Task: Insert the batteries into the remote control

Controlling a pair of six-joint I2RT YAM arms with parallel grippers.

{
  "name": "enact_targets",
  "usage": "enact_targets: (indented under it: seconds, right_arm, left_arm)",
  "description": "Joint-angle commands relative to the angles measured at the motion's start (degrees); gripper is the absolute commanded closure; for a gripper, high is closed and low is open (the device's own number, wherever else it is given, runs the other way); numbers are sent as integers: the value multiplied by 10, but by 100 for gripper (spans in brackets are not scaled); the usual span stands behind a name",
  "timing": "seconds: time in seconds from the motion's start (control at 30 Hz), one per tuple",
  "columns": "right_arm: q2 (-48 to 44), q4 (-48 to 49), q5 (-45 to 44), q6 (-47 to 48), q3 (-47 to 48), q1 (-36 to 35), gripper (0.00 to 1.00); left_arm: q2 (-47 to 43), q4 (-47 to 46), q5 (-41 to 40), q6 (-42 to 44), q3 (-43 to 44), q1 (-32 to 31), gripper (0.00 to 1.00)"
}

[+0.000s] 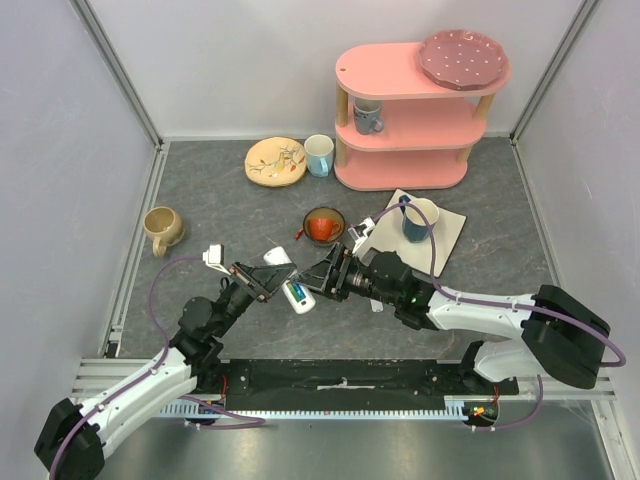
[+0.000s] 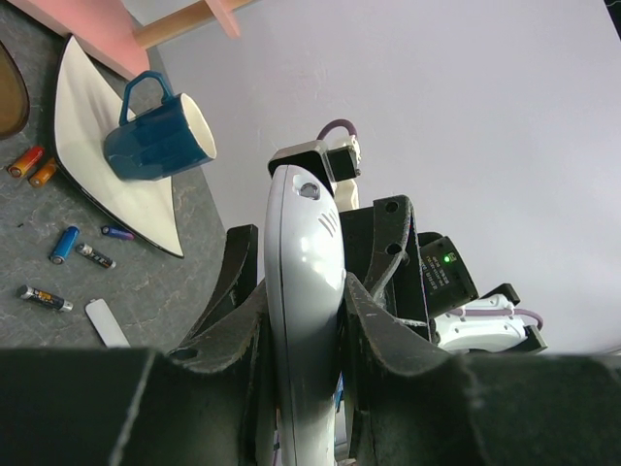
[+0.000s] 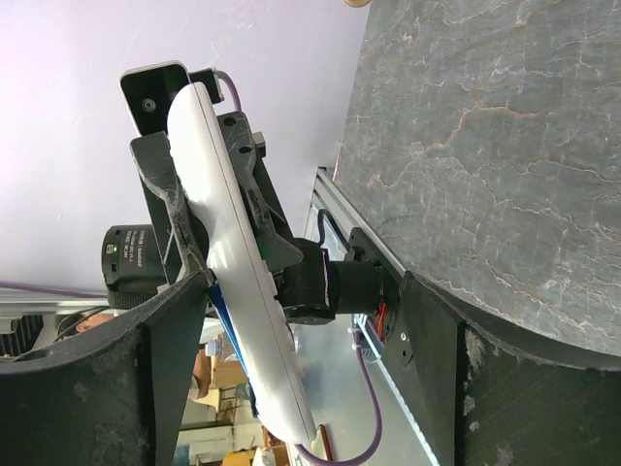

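My left gripper (image 1: 268, 283) is shut on the white remote control (image 1: 292, 285) and holds it above the table; in the left wrist view the remote (image 2: 303, 262) stands clamped between the two black fingers (image 2: 383, 330). A blue and green battery (image 1: 297, 293) sits in its slot, seen as a blue strip (image 3: 221, 313) in the right wrist view. My right gripper (image 1: 335, 272) is open, its jaws wide apart around the remote's end (image 3: 243, 291), which lies close to one finger (image 3: 155, 369). Several loose batteries (image 2: 64, 245) lie on the table beside the white plate.
A white plate (image 1: 452, 228) carries a blue mug (image 1: 418, 220). A brown bowl with an orange-red cup in it, a tan mug (image 1: 162, 228), a patterned plate (image 1: 275, 161), a white cup (image 1: 319, 154) and a pink shelf (image 1: 410, 115) stand behind. A small white cover piece (image 2: 105, 322) lies near the batteries.
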State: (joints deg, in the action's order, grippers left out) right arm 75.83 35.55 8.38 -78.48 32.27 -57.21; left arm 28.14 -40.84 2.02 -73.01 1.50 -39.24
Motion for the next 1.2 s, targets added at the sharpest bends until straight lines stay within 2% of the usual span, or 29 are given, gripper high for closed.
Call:
enact_targets:
  seconds: [0.0,1.17]
  right_arm:
    - [10,0,8,-1,-12,2,13]
    - [24,20,15,-12,-38,-5,16]
  left_arm:
    - [0,-62,-10,9,-17,0,98]
    - [17,-96,-18,21,26,1,98]
